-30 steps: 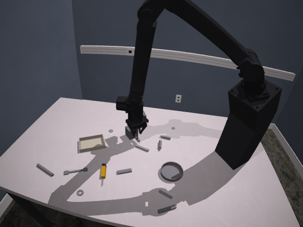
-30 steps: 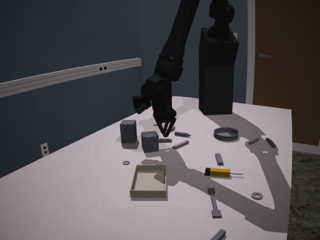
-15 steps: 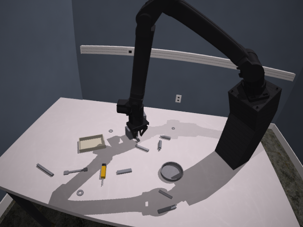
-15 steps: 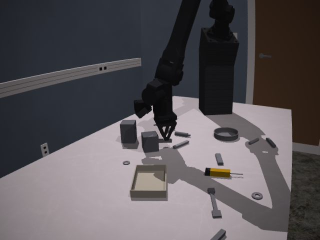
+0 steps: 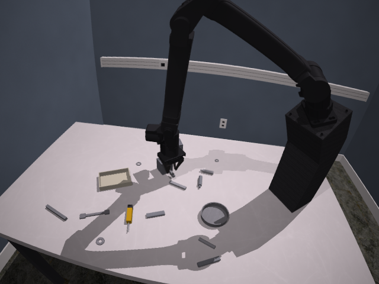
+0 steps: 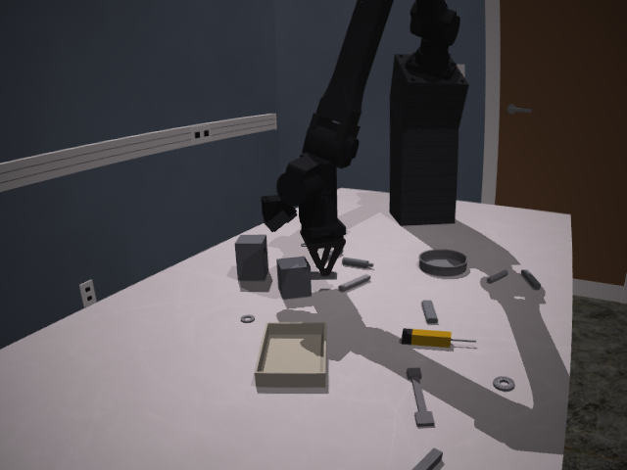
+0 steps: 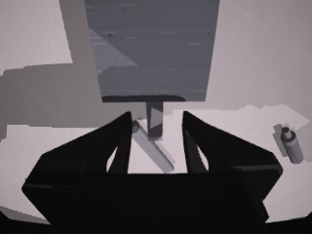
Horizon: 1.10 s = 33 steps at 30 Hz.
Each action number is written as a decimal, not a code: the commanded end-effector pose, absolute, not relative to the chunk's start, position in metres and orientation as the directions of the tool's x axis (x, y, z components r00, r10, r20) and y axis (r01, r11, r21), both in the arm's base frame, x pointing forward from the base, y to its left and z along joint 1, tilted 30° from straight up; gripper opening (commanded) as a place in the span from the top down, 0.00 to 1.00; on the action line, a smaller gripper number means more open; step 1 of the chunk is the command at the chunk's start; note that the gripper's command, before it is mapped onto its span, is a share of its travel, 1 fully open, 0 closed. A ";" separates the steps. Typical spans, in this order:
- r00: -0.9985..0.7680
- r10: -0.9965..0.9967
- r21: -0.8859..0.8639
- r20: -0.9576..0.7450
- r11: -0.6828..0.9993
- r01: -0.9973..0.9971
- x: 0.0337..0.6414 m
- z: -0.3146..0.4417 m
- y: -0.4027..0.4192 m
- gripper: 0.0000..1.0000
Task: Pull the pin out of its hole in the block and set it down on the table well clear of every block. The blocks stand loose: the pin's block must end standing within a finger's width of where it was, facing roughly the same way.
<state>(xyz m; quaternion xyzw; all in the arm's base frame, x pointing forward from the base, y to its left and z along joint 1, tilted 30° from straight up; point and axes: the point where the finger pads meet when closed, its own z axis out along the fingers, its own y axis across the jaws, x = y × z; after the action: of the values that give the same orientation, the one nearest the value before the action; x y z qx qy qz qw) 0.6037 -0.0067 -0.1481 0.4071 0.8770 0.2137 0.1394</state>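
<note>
A dark grey block (image 7: 152, 39) stands on the table; it also shows in the exterior view (image 6: 293, 277) and is partly hidden behind the gripper in the top view (image 5: 161, 165). A short grey pin (image 7: 155, 124) sticks out of the block's near side, low above the table. My gripper (image 7: 157, 118) is just above the pin, with its fingers not yet down around it. The fingers stand apart and do not press on the pin. The gripper also shows in the top and exterior views (image 5: 170, 167) (image 6: 323, 266). A second, taller grey block (image 6: 251, 257) stands just behind the first.
A beige tray (image 5: 114, 178) lies left of the gripper. A grey bar (image 5: 177, 184) and two bolts (image 5: 199, 180) (image 5: 206, 171) lie close on the right. A round dish (image 5: 214, 214), a yellow tool (image 5: 129, 213), more bars and washers lie nearer the front. The arm's base tower (image 5: 309, 155) stands at the right.
</note>
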 end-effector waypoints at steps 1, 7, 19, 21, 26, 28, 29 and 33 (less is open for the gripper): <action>-0.628 0.775 0.488 -0.068 0.575 0.657 0.608 -0.156 -0.001 0.61; -0.628 0.775 0.488 -0.067 0.575 0.657 0.608 -0.157 0.000 0.61; -0.629 0.774 0.486 -0.066 0.576 0.657 0.607 -0.158 0.000 0.61; -0.629 0.774 0.486 -0.066 0.576 0.657 0.607 -0.158 0.000 0.61; -0.629 0.774 0.486 -0.066 0.576 0.657 0.608 -0.159 0.001 0.61; -0.629 0.774 0.486 -0.066 0.576 0.657 0.609 -0.162 0.001 0.61; -0.629 0.774 0.487 -0.066 0.576 0.657 0.610 -0.164 0.002 0.61; -0.629 0.774 0.487 -0.066 0.576 0.657 0.611 -0.167 0.003 0.61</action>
<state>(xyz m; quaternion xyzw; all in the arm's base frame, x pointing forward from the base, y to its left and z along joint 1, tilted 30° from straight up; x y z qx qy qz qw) 0.6082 -0.0045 -0.1550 0.4062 0.8771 0.2139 0.1411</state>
